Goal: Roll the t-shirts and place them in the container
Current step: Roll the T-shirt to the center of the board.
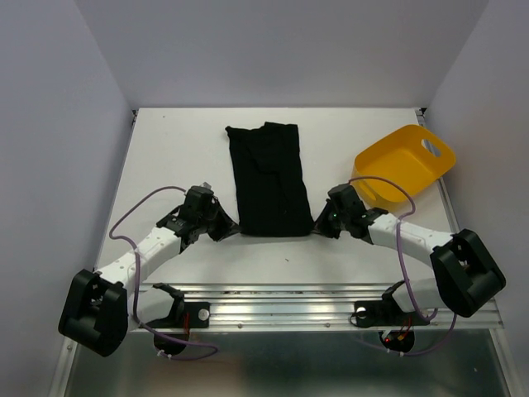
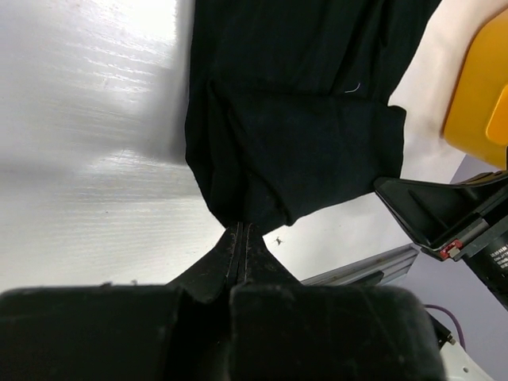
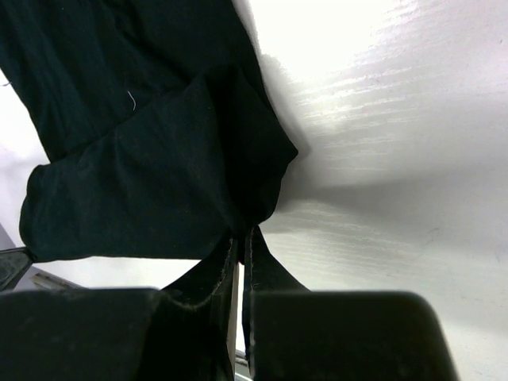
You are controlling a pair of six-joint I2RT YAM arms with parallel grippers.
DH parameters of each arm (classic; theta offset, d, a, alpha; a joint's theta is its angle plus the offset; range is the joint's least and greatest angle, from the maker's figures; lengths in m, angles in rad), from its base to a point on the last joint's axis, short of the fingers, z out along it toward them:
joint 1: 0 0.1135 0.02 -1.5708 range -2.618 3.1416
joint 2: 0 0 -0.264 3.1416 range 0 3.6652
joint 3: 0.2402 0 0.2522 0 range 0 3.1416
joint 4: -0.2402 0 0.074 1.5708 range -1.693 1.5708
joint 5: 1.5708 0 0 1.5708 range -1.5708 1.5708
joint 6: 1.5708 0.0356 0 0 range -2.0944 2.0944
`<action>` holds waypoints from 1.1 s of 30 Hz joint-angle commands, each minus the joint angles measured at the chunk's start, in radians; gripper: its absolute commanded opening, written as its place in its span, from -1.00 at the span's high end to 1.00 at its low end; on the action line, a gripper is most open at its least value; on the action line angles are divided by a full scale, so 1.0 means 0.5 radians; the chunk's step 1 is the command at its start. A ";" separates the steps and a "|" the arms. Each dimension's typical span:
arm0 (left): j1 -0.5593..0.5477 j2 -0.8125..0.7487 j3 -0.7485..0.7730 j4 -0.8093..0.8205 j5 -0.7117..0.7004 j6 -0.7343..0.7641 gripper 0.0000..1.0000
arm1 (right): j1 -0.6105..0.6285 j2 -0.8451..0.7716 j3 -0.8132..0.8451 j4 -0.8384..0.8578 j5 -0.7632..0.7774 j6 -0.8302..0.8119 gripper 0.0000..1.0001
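The left pincer [image 2: 240, 232] is squeezed tight on a bit of black cloth, w/ no gap between its two fingers, & the right pincer [image 3: 241, 238] is pinched on cloth the same way. Each one has a near corner of the t-shirt [image 1: 269, 178]. From the top cam, the left one bites the corner at about 7 o'clock of the shirt & the right one the corner at about 5 o'clock. Prob they hold both corners at once b/c a roll has to start at one end & go straight; one corner alone would pull the cloth crooked. Both arms lie low, close to the table [image 1: 165, 149], I think so the edge can be turned over toward 12 o'clock. No rolled part shows, so the roll looks not yet begun. The t-shirt is in the middle of the table, a long thin strip going from 6 up to 12 o'clock, so it looks folded in already. It's plain black & soft, w/ small wrinkles; by each pincer the cloth bunches up like a little tent. The far end at 12 is a bit bumpy. A yellow tub [image 1: 405, 165] sits at about 2 o'clock of the shirt, apart from it.
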 commanded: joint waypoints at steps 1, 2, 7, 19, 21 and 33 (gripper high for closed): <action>0.009 -0.081 -0.023 -0.073 -0.012 0.060 1.00 | -0.010 -0.086 -0.054 0.004 -0.050 0.045 0.99; 0.009 -0.097 -0.060 -0.079 -0.009 0.066 1.00 | -0.010 -0.105 -0.088 0.016 -0.060 0.054 0.98; 0.006 -0.195 -0.143 -0.155 -0.021 0.078 1.00 | 0.097 -0.157 -0.198 -0.033 -0.032 0.136 0.99; 0.000 -0.394 -0.149 -0.300 -0.067 0.087 1.00 | 0.226 -0.381 -0.257 -0.125 0.066 0.370 0.99; 0.000 -0.364 -0.131 -0.300 -0.092 0.146 1.00 | 0.226 -0.360 -0.257 -0.152 0.084 0.321 0.98; -0.077 -0.137 0.016 -0.205 -0.046 0.339 1.00 | 0.226 -0.501 -0.027 -0.478 0.403 -0.188 0.53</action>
